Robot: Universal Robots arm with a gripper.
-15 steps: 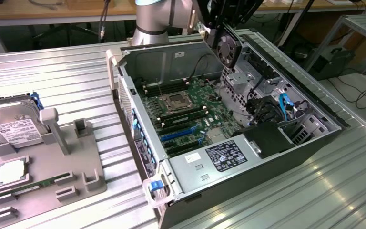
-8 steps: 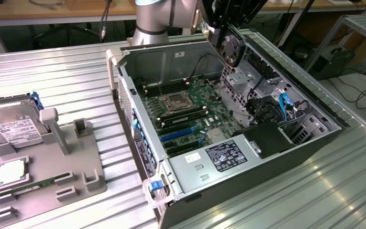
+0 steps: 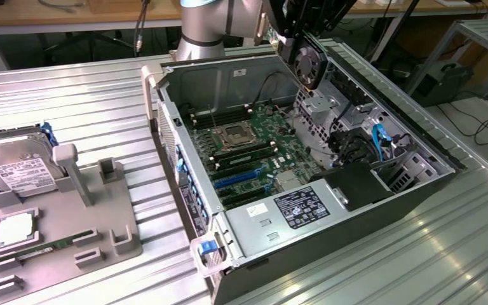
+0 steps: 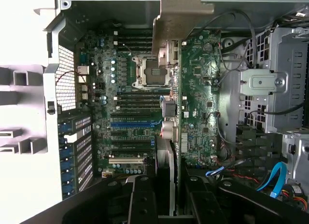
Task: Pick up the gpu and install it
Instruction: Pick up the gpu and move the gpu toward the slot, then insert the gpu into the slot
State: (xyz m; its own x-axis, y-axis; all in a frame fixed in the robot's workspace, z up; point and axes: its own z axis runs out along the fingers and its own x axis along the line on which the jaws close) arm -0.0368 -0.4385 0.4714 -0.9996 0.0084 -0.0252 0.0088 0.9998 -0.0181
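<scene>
Holds the gpu (image 3: 314, 76) clamped in the gripper (image 3: 300, 38), up at twelve o'clock in the exterior view, clear of the open computer case (image 3: 218, 79) below. Carries it on edge, with the black fan (image 3: 305, 60) facing roughly five o'clock there. From the wrist view, looks straight down the thin edge of the gpu (image 4: 170, 110), pinched between the two black fingers (image 4: 140, 200) of the gripper (image 4: 171, 197), with the silver bracket (image 4: 181, 19) at the end farthest from them and the motherboard (image 4: 203, 113) spread out underneath.

Counts the pick-up as done, judging by a card off every surface and firmly in the grip. Leaves the install open: not yet seated, not touching the motherboard (image 3: 257, 143) or any slot. Places the blue expansion slots (image 3: 237, 182) toward seven o'clock from the card in the exterior view, well below it. Picks out the same blue expansion slots (image 4: 131, 122) in the wrist view a little to one side of the card's line, so probably not yet lined up, though hard to tell for sure. Finds the grey parts tray (image 3: 100, 235) at eight o'clock, hard drive (image 3: 20, 168) on it, well apart from the case
</scene>
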